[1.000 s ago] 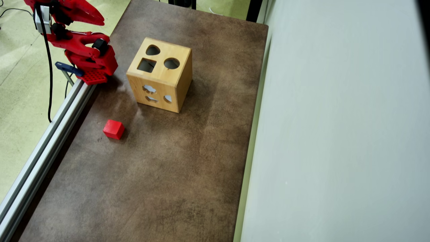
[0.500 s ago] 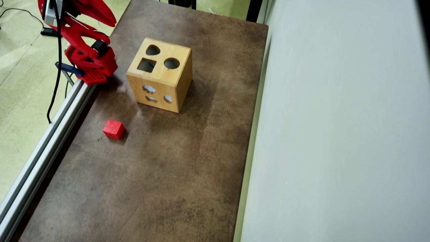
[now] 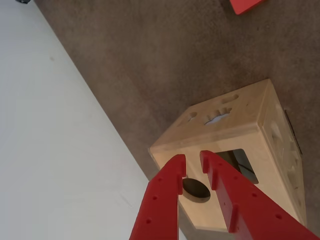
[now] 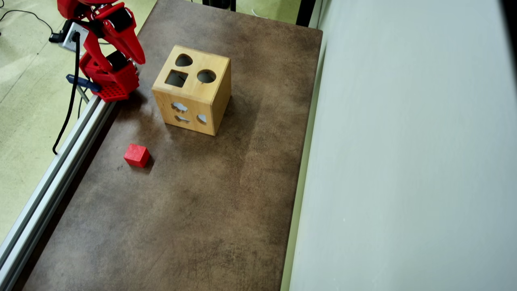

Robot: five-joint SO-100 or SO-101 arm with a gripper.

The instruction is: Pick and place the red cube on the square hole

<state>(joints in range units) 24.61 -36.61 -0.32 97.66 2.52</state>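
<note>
The red cube [image 4: 136, 155] lies on the brown table, to the lower left of the wooden shape box [image 4: 220, 93] in the overhead view. Only its corner [image 3: 245, 5] shows at the top edge of the wrist view. The box top has a square hole [image 4: 176, 78], a round hole and a rounded one. My red gripper [image 4: 139, 58] hangs folded near the arm's base, left of the box and far from the cube. In the wrist view its jaws [image 3: 192, 156] are almost shut with a thin gap and hold nothing. They point over the box [image 3: 235, 132], beside the square hole [image 3: 240, 162].
An aluminium rail [image 4: 60, 161] runs along the table's left edge, with the arm's base [image 4: 111, 83] clamped on it. A pale wall [image 4: 404, 161] bounds the right side. Cables [image 4: 68, 109] hang off the left.
</note>
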